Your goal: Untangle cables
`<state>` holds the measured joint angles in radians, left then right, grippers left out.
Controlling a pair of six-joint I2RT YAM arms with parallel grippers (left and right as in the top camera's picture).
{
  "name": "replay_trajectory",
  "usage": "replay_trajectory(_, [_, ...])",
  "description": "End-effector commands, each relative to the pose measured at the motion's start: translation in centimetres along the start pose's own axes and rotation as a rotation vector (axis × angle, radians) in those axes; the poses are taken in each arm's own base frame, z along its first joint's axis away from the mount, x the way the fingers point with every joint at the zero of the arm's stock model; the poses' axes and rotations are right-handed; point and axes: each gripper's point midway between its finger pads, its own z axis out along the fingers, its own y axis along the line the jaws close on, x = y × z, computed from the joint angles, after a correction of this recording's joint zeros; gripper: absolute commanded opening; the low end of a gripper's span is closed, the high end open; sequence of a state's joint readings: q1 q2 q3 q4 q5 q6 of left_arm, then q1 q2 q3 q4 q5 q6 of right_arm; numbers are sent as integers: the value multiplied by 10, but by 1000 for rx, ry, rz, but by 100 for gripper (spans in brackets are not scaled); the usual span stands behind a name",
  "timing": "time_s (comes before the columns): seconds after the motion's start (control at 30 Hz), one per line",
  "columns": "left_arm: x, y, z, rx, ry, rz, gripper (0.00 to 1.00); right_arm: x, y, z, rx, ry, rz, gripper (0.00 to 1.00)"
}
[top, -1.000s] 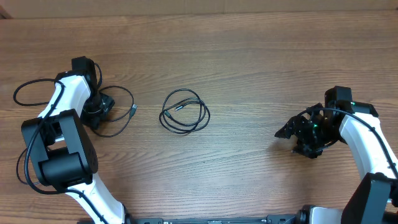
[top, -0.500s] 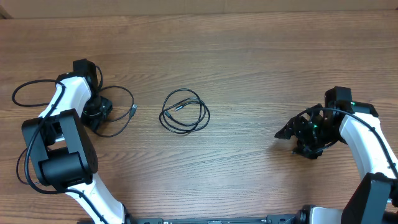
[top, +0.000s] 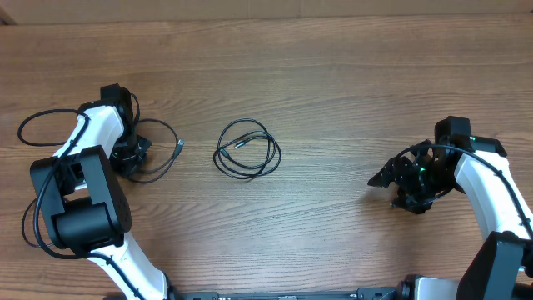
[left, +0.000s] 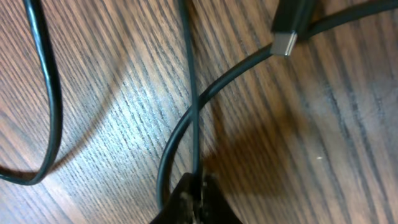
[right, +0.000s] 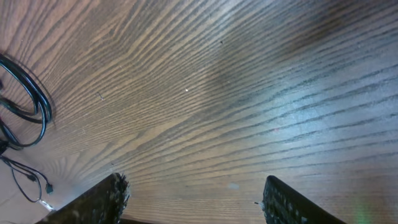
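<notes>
A loose black cable [top: 169, 155] lies at the table's left, its plug end [top: 179, 146] pointing toward the middle. My left gripper [top: 133, 155] stands over this cable. In the left wrist view its jaws [left: 199, 186] are shut on one thin strand [left: 189, 93], which crosses a second curved strand [left: 236, 74]. A silver-tipped plug [left: 285, 42] lies just beyond. A second cable [top: 247, 150] rests coiled in loops at the table's centre, apart from both grippers. My right gripper [top: 385, 177] hovers far right, open [right: 193, 193] with only bare wood between its fingers.
A thin black loop [top: 37, 121] trails off behind the left arm toward the table's left edge. The right wrist view catches the coiled cable [right: 34, 102] at its left edge. The wooden table [top: 333, 83] is otherwise bare.
My left gripper has shut on a strand of the loose cable and shifted slightly; the loop beside it has drawn in a little. The right arm and the coiled cable have not moved.
</notes>
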<state>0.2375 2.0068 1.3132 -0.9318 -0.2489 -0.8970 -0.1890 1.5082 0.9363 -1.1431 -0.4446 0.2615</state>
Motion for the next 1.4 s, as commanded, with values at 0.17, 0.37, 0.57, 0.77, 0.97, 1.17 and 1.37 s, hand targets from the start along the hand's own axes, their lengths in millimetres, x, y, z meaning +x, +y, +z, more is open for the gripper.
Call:
replay_trajectory(0.17, [-40, 27, -35, 34, -57, -95, 4, -4, 5, -7, -10, -27, -14, 69])
replay_trajectory(0.37, [-87, 49, -97, 155, -193, -134, 4, -4, 5, -7, -10, -27, -14, 69])
replay_trajectory(0.57, [-118, 94, -136, 216, -294, -281, 4, -4, 5, -7, -10, -27, -14, 69])
replay_trajectory(0.77, [-139, 161, -136, 185, -309, -487, 4, -4, 5, -7, -10, -27, -14, 69])
replay_trajectory(0.97, [-140, 188, -124, 229, -223, -616, 4, -5, 6, -7, -12, -31, -17, 69])
replay_trajectory(1.17, [-142, 198, -120, 255, -199, -655, 4, -6, 6, -7, -13, -36, -19, 69])
replay_trajectory(1.37, [-141, 186, -123, 318, -173, -654, 15, -6, 6, -7, -13, -36, -19, 69])
